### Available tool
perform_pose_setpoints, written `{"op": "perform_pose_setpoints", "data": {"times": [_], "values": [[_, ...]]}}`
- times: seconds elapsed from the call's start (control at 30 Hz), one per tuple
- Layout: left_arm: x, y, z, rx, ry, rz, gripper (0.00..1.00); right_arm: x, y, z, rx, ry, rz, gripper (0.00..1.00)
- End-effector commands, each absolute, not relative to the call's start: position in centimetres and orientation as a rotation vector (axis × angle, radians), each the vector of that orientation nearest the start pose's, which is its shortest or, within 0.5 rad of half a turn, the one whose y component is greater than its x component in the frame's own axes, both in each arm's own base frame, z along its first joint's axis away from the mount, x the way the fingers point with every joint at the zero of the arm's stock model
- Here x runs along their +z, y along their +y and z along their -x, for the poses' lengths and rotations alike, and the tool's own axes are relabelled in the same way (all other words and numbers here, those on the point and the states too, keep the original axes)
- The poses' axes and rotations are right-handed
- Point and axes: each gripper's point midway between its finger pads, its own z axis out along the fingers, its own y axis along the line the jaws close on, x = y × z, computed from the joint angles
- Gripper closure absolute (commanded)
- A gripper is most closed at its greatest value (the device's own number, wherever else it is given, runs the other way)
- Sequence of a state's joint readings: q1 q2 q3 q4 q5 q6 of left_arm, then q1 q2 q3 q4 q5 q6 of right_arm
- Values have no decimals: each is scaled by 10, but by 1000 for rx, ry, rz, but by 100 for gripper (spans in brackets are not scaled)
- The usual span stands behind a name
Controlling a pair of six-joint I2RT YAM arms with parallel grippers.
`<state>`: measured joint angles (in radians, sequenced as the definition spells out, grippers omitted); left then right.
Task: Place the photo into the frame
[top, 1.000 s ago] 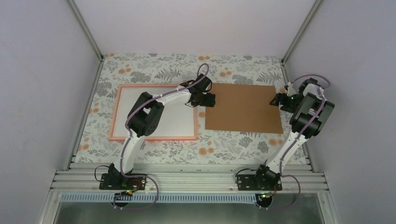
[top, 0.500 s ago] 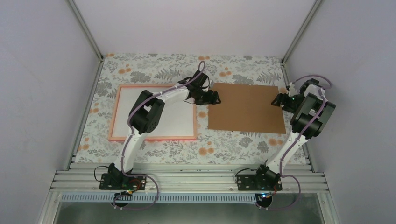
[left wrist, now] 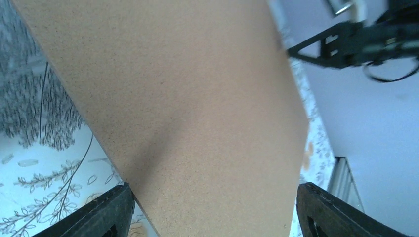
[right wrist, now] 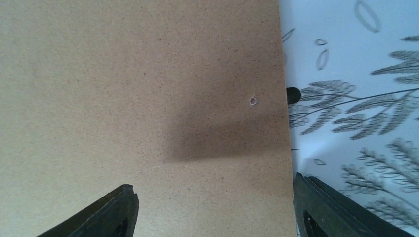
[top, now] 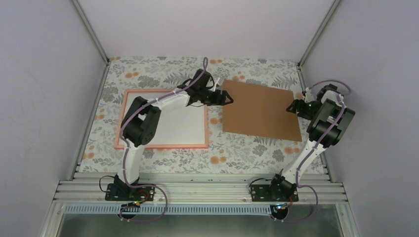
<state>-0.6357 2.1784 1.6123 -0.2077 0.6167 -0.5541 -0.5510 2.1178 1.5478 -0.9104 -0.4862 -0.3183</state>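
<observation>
Two grippers flank the brown backing board point(top: 259, 111) on the floral desk point(top: 237, 153). The left gripper point(top: 228, 98) is at its 9 o'clock edge and the right gripper point(top: 291, 106) at its 3 o'clock edge. Both have jaws spread wide, with board filling the view between them. Toward 9 o'clock the pink frame point(top: 163, 146) lies flat, white inside, and the left arm reaches across its far corner.

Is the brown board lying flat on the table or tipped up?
Tipped up: the board has its left edge raised off the table at the left pincer.
</observation>
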Motion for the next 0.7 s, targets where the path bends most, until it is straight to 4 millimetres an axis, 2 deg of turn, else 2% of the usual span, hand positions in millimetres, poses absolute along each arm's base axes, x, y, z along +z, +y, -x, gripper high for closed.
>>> {"op": "perform_pose_setpoints", "data": {"times": [0.0,0.1,0.23,0.3,0.5,0.6,0.67], "values": [[186,-414,-395,-1395,2236,-547,18,29,-76,-376,966,2804,-262,23],[178,-380,-403,-1365,2299,-452,18,44,-49,-380,1080,2751,-191,23],[148,-332,-400,-1275,2411,-377,19,58,-8,-387,1181,2721,-91,23],[131,-310,-398,-1201,2467,-354,18,59,1,-390,1177,2723,-70,22],[87,-245,-409,-928,2589,-248,17,43,-20,-393,1038,2777,-138,22],[77,-219,-409,-897,2610,-187,16,44,-27,-394,1009,2782,-147,21],[74,-211,-406,-897,2617,-180,16,45,-28,-394,1001,2781,-136,21]]}}
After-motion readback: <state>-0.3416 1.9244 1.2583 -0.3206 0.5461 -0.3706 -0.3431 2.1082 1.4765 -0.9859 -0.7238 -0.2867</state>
